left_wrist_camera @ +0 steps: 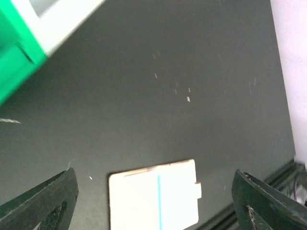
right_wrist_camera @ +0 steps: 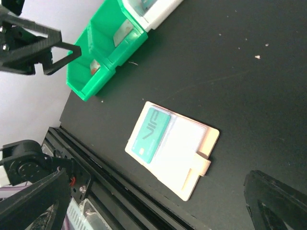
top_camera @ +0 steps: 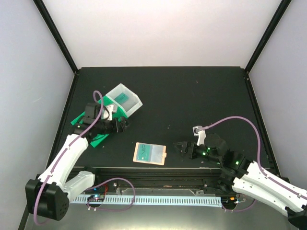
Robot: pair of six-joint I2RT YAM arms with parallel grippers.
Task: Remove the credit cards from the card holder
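Thin teal plastic card in the flat peach-rimmed holder looks stiff and slippery; pinch its outer edge. Left gripper and right gripper both gape, empty.

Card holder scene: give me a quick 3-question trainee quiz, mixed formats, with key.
1. True or false: the flat, peach-rimmed card holder lies folded shut on the black table.
2. What colour is the thin rectangular card lying on the holder's panel? A) red B) teal C) black
3. Fill in: the left gripper and right gripper both have jaws ___, holding nothing.
Key: 1 false, it lies open; 2 B; 3 open.
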